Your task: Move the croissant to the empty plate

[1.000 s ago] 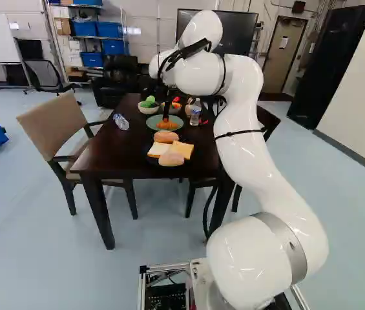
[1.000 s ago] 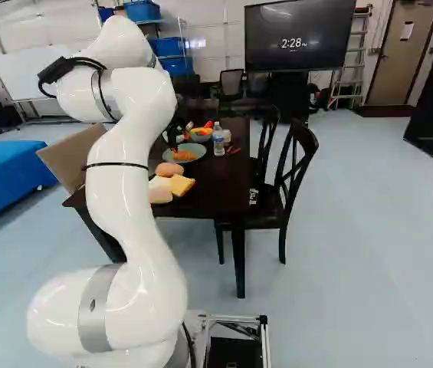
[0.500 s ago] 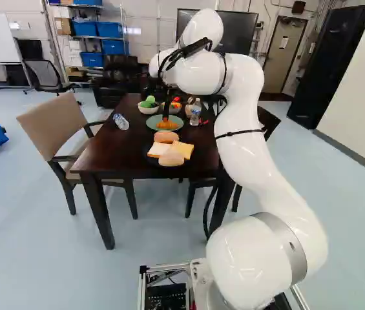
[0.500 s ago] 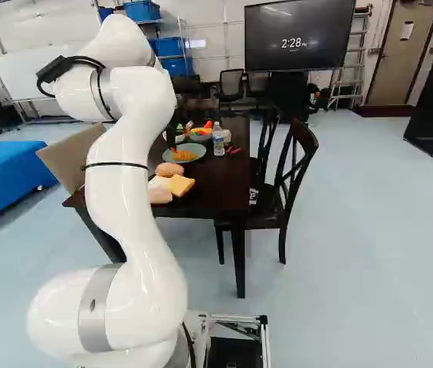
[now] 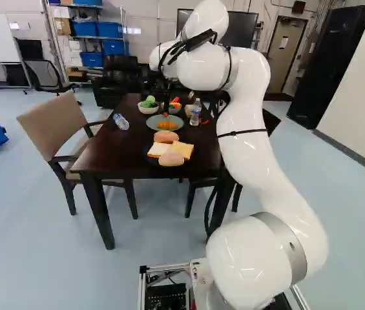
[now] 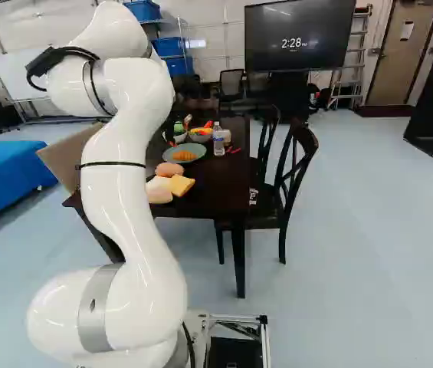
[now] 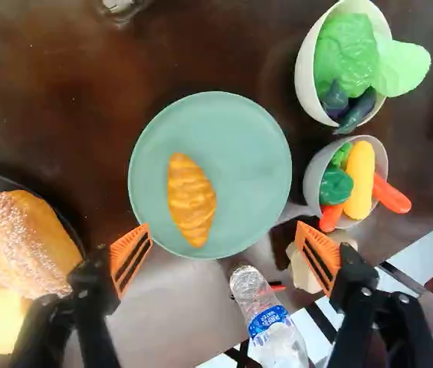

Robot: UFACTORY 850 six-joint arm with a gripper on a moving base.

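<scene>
We have our gripper [image 5: 166,108] spread wide over the table [image 5: 108,152] — the croissant [image 7: 191,201] lies ahead of us on the green plate [image 7: 248,172] — a water bottle [image 7: 268,318] near the rim

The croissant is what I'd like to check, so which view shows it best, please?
The wrist view: it shows the whole croissant from above, ridges clear, on the green plate. Both base views show it only small on that plate.
</scene>
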